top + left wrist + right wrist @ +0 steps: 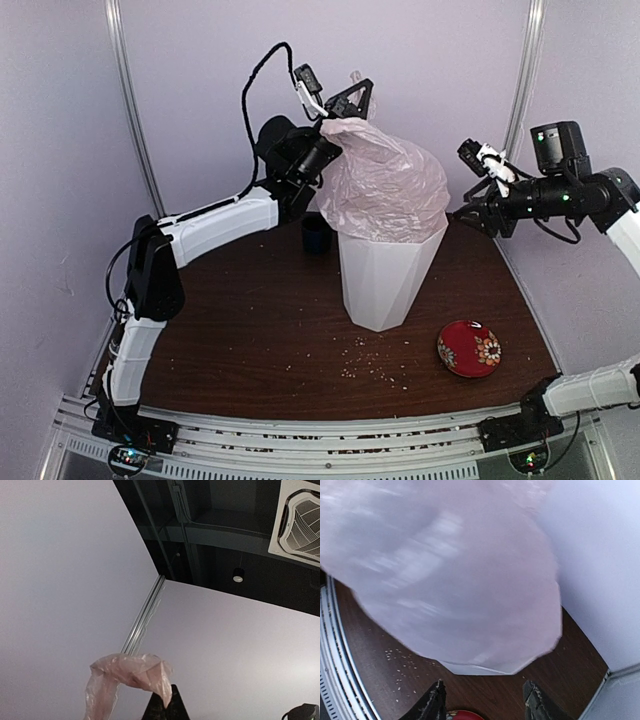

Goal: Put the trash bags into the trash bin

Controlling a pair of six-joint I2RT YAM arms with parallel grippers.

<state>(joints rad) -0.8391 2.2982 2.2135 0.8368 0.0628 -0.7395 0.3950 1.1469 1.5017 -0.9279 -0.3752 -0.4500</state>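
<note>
Nearest, scattered crumbs (375,372) and a small red patterned dish (469,348) lie on the dark wooden table (250,330). Behind them, mid-table, stands the tall white faceted trash bin (380,275). The pale pink trash bag (385,185) sits puffed up over its mouth like a dome; whether its lower edge is tucked inside or lapped over the rim cannot be told. The right gripper (485,702) hovers just beside the bag's right flank, jaws partly apart and empty. A small dark blue cup (317,235) stands behind the bin, to its left. Farthest back and highest, the left gripper (348,100) is pinched tight on one handle loop (127,670), holding it above the bin. The bag looks only partly in. Doing this step well likely means lowering the held loop toward the opening while the free pincer gently presses the billowing film down, since the bin could tip. No brand, label or readable writing shows anywhere.
</note>
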